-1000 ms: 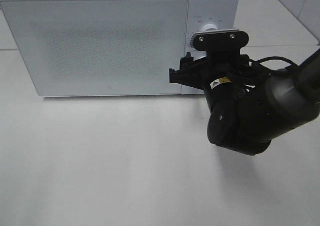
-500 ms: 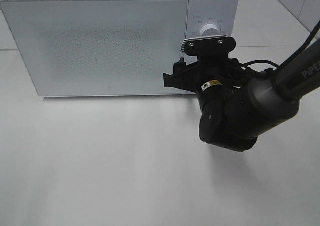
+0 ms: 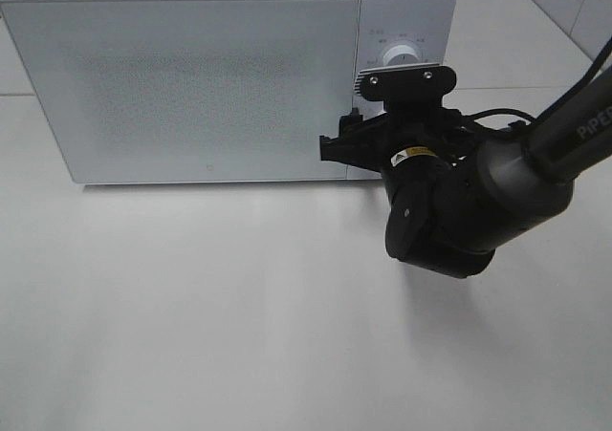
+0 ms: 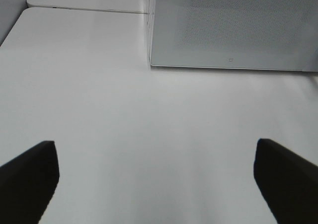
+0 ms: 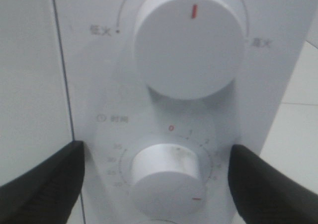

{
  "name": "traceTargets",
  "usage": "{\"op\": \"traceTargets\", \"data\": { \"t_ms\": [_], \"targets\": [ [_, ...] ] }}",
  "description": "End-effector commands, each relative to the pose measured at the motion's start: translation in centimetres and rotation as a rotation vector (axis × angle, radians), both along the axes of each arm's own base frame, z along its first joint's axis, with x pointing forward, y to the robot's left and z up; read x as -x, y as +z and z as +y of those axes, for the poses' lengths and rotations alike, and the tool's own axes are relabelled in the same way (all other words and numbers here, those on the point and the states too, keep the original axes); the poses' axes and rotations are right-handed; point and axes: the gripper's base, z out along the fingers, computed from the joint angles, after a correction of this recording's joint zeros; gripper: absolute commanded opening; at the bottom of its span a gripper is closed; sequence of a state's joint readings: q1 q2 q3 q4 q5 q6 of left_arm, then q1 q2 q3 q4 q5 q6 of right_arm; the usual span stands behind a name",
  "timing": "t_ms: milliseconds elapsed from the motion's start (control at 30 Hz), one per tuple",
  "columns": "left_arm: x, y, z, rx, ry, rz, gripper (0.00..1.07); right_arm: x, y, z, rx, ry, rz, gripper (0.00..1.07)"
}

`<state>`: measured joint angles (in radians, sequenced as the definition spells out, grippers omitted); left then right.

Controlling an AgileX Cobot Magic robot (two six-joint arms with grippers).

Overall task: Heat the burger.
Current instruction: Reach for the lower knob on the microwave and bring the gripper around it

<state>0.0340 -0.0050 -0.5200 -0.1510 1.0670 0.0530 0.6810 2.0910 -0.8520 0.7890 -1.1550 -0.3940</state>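
The right gripper [image 5: 156,157], spread wide, flanks the lower dial [image 5: 166,173]; left gripper [image 4: 155,154] gapes wide.

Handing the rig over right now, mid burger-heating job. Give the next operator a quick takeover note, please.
Left gripper: open, empty, over bare table in front of the microwave.
Right gripper: open, jaws either side of the lower timer knob, not clamped on it.
Burger: not visible in any view; it may be inside, unconfirmed.
Done: microwave door shut; the knob's red mark sits away from 0.
Left: confirm the timer setting, then probably back the right arm off.
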Motion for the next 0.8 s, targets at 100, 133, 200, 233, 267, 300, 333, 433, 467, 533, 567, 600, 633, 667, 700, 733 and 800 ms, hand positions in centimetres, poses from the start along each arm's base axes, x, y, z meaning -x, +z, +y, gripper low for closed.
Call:
{"op": "traceTargets", "data": {
  "t_ms": [100,133,200,233,267,300,333,433,467,533,567,600,633,667,700,733,800],
  "targets": [
    [0.22,-0.09,-0.01,0.0,0.001,-0.011,1.0,-0.6,-0.05,0.26,-0.001,0.009,-0.002,0.76],
    [0.22,-0.09,-0.01,0.0,0.001,-0.011,1.0,-0.6,-0.05,0.24,-0.002,0.007,-0.002,0.76],
    [0.22,-0.09,-0.01,0.0,0.001,-0.011,1.0,-0.6,-0.05,0.24,-0.002,0.007,-0.002,0.76],
    [0.22,-0.09,-0.01,0.0,0.001,-0.011,1.0,-0.6,-0.05,0.24,-0.002,0.007,-0.002,0.76],
    [0.22,-0.09,-0.01,0.0,0.001,-0.011,1.0,-0.57,-0.02,0.3,-0.002,0.008,-0.006,0.76],
    [0.22,-0.09,-0.01,0.0,0.001,-0.011,1.0,-0.59,0.14,0.24,-0.004,0.001,-0.017,0.76],
    [0.22,-0.09,-0.01,0.0,0.001,-0.011,1.0,-0.59,0.14,0.24,-0.004,0.001,-0.017,0.76],
    [0.22,-0.09,-0.01,0.0,0.001,-0.011,1.0,-0.6,0.47,0.09,-0.006,-0.016,-0.023,0.76],
    [0.22,-0.08,-0.02,0.001,0.001,-0.011,1.0,-0.6,0.74,0.09,-0.009,-0.016,-0.03,0.76],
    [0.22,-0.08,-0.02,0.001,0.001,-0.011,1.0,-0.6,0.79,0.08,-0.009,-0.016,-0.031,0.75],
    [0.22,-0.08,-0.02,0.001,0.001,-0.011,1.0,-0.6,0.78,0.09,-0.009,-0.016,-0.03,0.74],
    [0.22,-0.08,-0.02,0.001,0.001,-0.011,1.0,-0.6,0.78,0.09,-0.009,-0.016,-0.03,0.74],
    [0.22,-0.08,-0.02,0.001,0.001,-0.011,1.0,-0.6,0.78,0.09,-0.009,-0.016,-0.03,0.7],
    [0.22,-0.08,-0.02,0.001,0.001,-0.011,1.0,-0.6,0.78,0.09,-0.009,-0.016,-0.03,0.7],
    [0.22,-0.08,-0.02,0.001,0.001,-0.011,1.0,-0.6,0.79,0.08,-0.009,-0.016,-0.031,0.62],
    [0.22,-0.08,-0.02,0.001,0.001,-0.011,1.0,-0.6,0.79,0.08,-0.009,-0.016,-0.031,0.56],
    [0.22,-0.08,-0.02,0.001,0.001,-0.011,1.0,-0.6,0.79,0.08,-0.01,-0.017,-0.031,0.44]
  ]
}}
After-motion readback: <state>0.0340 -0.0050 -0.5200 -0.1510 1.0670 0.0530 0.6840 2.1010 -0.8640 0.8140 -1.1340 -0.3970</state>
